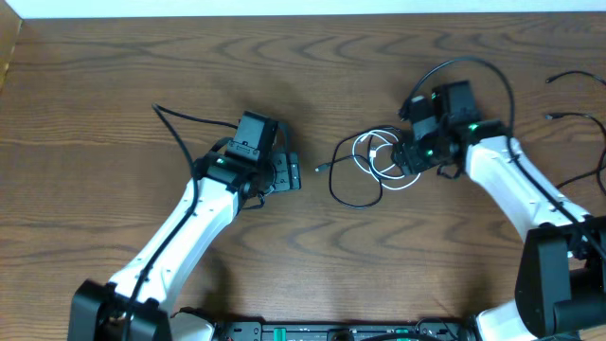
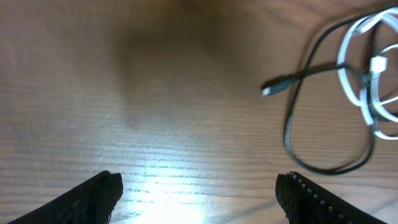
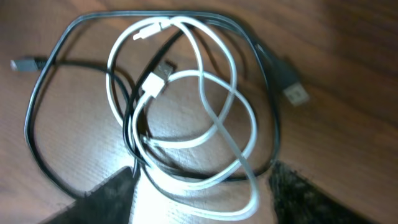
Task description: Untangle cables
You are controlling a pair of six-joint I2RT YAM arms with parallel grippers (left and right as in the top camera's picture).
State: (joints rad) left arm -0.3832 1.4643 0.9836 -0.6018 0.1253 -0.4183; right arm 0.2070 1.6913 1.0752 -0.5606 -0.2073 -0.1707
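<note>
The right gripper point(image 1: 407, 159), jaws apart, is hovering over the cables point(image 1: 362, 169), a white-and-black tangle right of centre on the counter point(image 1: 114, 66), apparently lining up a pick; pinching one strand comes next. The left gripper point(image 1: 292, 177), also spread, is sitting just left. Open wood is stretching leftward, edges well away.

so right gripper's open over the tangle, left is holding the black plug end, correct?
No. Left wrist view shows the left gripper open and empty; the black plug end lies on the table, apart from it. Rest is right.
</note>
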